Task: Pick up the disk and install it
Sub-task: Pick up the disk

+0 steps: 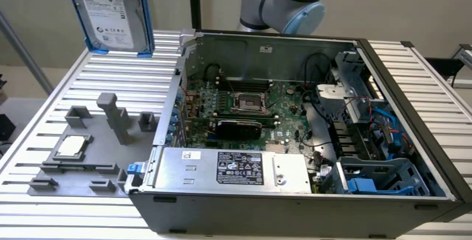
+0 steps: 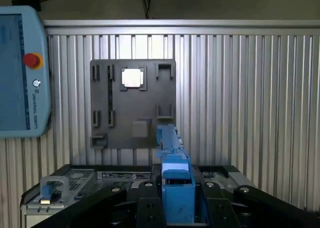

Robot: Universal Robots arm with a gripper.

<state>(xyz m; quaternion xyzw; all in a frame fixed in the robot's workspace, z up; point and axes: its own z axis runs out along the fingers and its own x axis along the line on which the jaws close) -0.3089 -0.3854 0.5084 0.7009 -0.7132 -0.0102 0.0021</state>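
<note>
black fingers (image 2: 146, 208) of the gripper (image 2: 177, 213) are clamped on the disk (image 2: 176, 180), which hangs upright in the air above the slatted table (image 1: 110, 74). below it lies one grey fixture plate (image 1: 81, 157) carrying one square chip (image 1: 72, 146). beside the plate, one open computer case (image 1: 295, 218) holds a motherboard (image 1: 251, 99), a grey power supply (image 1: 236, 168) and a blue bay (image 1: 383, 176).

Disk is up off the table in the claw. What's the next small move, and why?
Probably carry it toward the exterior view's right, staying high: the claw holds the disk upright above the table, outside the open computer case, while the blue drive cage sits in the case's corner on that side.
</note>
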